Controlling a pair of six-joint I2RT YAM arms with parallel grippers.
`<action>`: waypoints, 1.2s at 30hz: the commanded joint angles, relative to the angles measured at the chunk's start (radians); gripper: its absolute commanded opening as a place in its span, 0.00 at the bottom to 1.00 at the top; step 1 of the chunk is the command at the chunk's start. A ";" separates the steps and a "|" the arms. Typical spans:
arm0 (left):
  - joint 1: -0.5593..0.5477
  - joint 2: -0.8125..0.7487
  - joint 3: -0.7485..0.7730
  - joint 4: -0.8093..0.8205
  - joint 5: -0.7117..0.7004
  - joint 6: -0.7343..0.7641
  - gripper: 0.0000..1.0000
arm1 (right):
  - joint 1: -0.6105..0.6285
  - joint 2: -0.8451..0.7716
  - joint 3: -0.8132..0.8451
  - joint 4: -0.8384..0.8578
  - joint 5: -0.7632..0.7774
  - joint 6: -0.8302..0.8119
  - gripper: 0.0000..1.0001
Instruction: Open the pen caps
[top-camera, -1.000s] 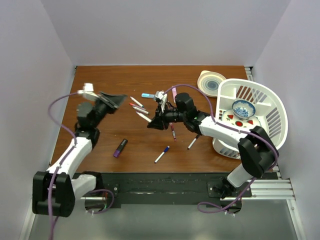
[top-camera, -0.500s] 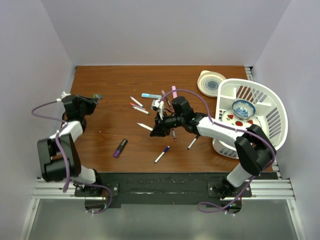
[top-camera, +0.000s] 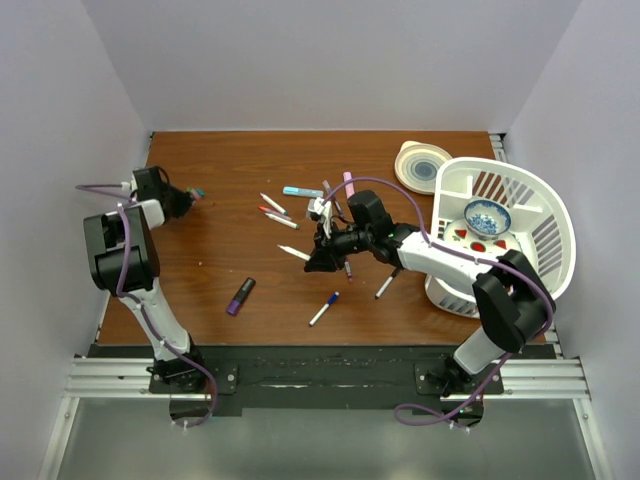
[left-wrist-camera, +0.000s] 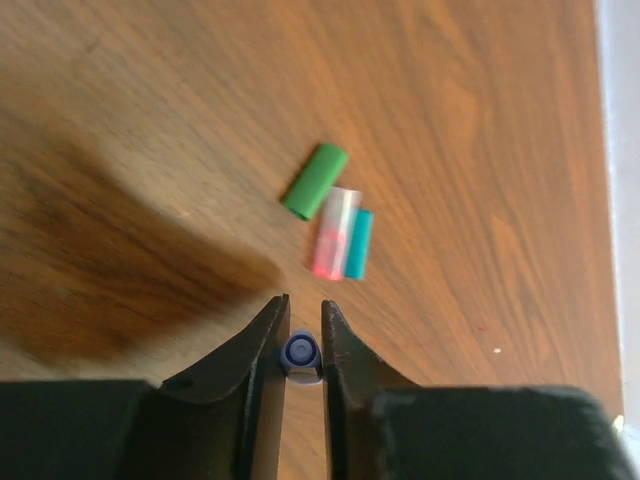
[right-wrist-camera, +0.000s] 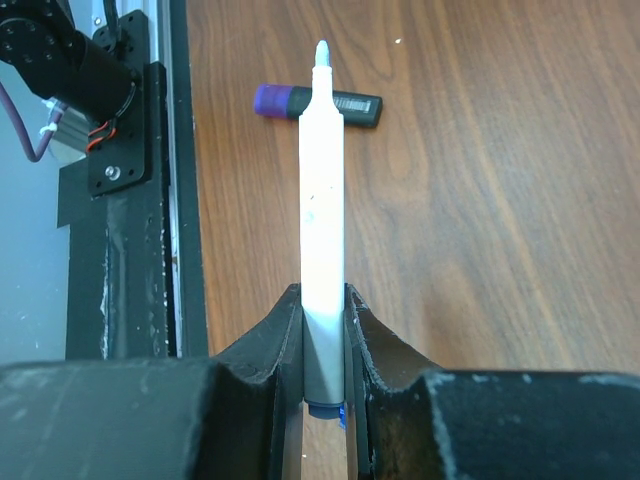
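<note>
Brown wood-grain surface (top-camera: 230, 160) carried everything you were working with. Your left jaws, out at the far left rear corner in the overhead view, were pinched nearly together on a small blue cap (left-wrist-camera: 300, 352), seen end-on with its hollow mouth facing the wrist camera. Just past their tips three loose caps lay on the wood: a green cap (left-wrist-camera: 315, 181), a clear pinkish cap (left-wrist-camera: 335, 232) just beside its lower end, and a teal cap (left-wrist-camera: 359, 244) lying flank to flank against the pinkish one. Your right jaws, near the middle of the surface, were clamped on a white pen barrel (right-wrist-camera: 322, 200), its exposed tip (right-wrist-camera: 321, 50) pointing away from the wrist and a bit of blue showing at the barrel's rear end between the jaws. Beyond that tip a purple-and-black highlighter (right-wrist-camera: 317, 102) lay crosswise on the wood. From overhead you had more pens scattered around the right arm: a teal-capped pen (top-camera: 297, 190) and a pink pen (top-camera: 348, 184) toward the back, a blue-capped pen (top-camera: 322, 310) and one more thin pen (top-camera: 385, 286) nearer you. A white slotted basket (top-camera: 556, 215) stood at the right edge with a blue patterned bowl (top-camera: 487, 216) inside it, and a round cream lid (top-camera: 424, 166) sat just left of the basket's rear end.
</note>
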 joint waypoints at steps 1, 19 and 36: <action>0.009 0.036 0.050 -0.025 -0.017 0.019 0.27 | -0.010 -0.036 0.039 0.003 -0.035 -0.019 0.00; 0.021 -0.190 -0.033 0.032 0.113 0.053 0.64 | -0.010 0.042 0.094 -0.089 0.164 -0.045 0.00; -0.017 -1.013 -0.460 -0.174 0.317 0.491 0.72 | 0.097 0.537 0.679 -0.547 0.573 -0.183 0.01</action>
